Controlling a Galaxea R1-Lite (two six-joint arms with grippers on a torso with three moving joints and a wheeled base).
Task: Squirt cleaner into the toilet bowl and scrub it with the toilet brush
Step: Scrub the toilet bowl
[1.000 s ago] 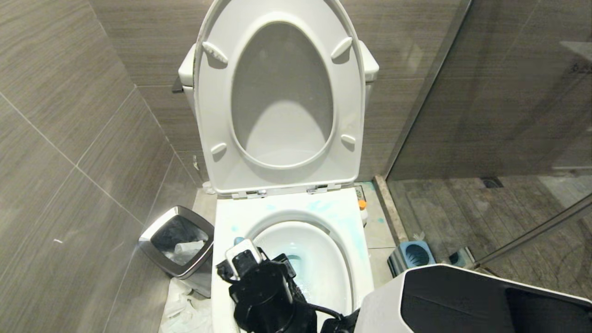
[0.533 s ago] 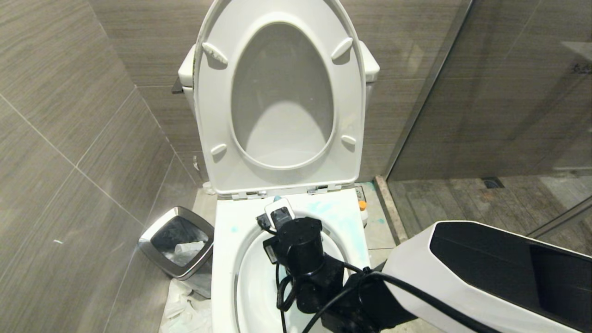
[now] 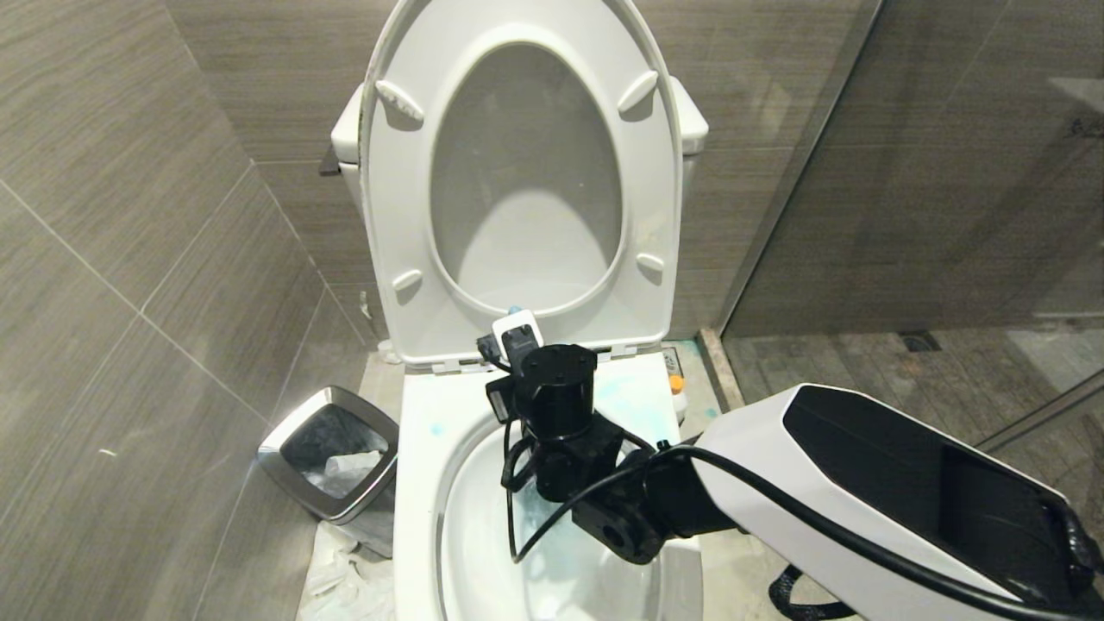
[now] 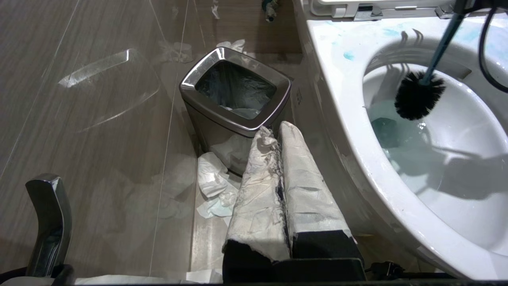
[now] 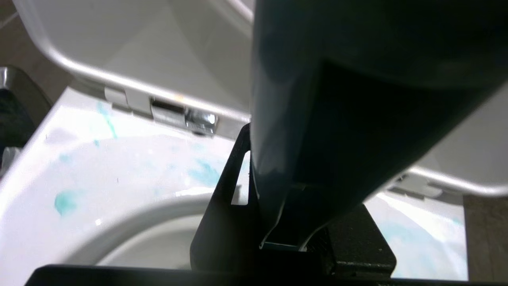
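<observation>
Toilet bowl [image 4: 349, 131] holding blue-tinted water, right fingers [image 5: 222, 186] grasping toilet brush [image 4: 416, 95], left fingers [image 4: 285, 178] clenched.

Toilet bowl [image 3: 423, 483] centre, seat and lid [image 3: 517, 181] raised against far wall. Turquoise cleaner [image 3: 623, 398] smeared on far rim, small dab on left rim, tinted water in basin. Right arm [image 3: 862, 492] enters from near right, black wrist over far part of bowl just before hinges; fingers hidden beneath it. Small pale-blue tip [image 3: 515, 309] pokes above wrist. Steel bin [image 3: 332, 461] on floor left of bowl, crumpled paper [image 3: 336, 578] near it. Glass shower wall [image 3: 949, 172] right.
</observation>
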